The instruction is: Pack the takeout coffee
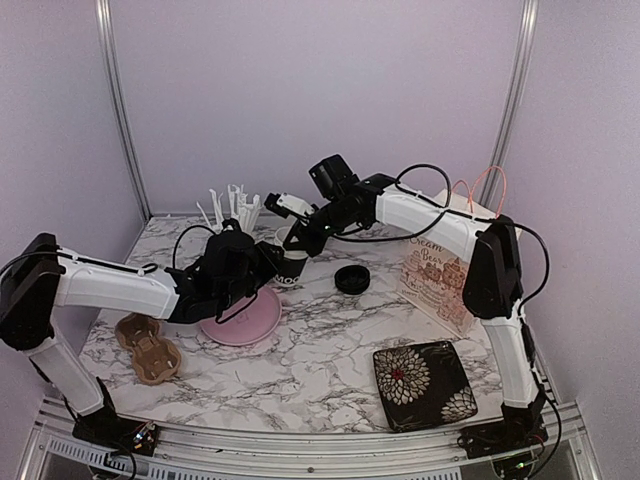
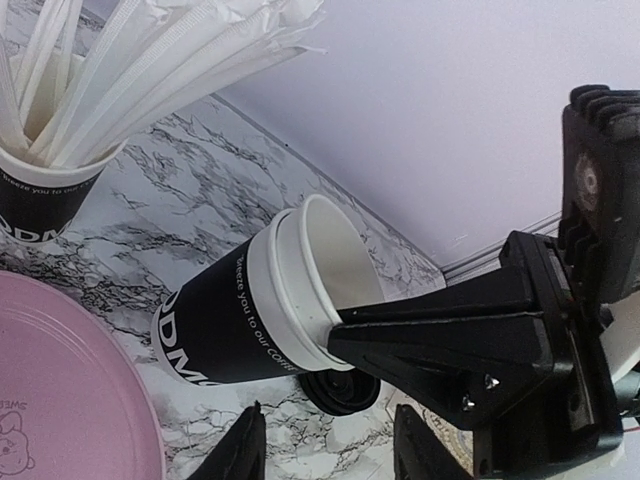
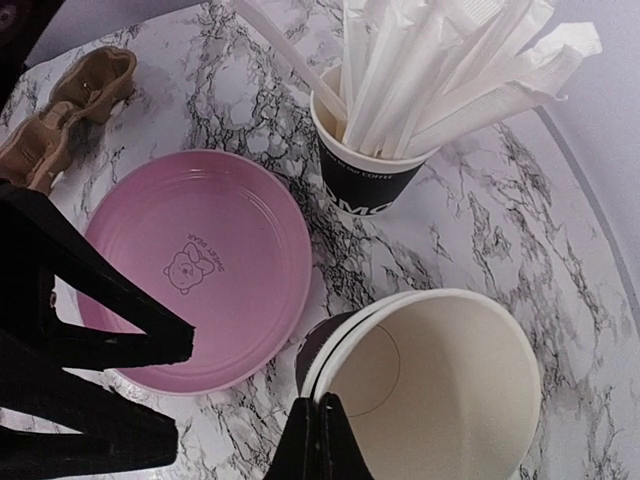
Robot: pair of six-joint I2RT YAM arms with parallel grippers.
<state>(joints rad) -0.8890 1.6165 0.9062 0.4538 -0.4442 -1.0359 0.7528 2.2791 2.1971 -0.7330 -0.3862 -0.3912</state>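
Black paper coffee cup (image 1: 291, 268), unlidded, held up over marble table (image 1: 310, 375) in top view, btwn pink plate (image 1: 245, 318) and loose black lid (image 1: 352, 279). My right gripper (image 1: 298, 248) meets its rim; my left gripper (image 1: 262, 262) is just beside it, over the plate's far edge. Pulp carrier (image 1: 148, 345) lies well apart, by my left arm.

Left-wrist view: cup tilted vs. stick cup (image 2: 45, 205). My left fingertips (image 2: 248, 452) are spread w/ nothing btwn them, cup just ahead.

Right-wrist view: my right fingers (image 3: 318, 440) are clenched on the cup's near rim, pale inside facing the cam.
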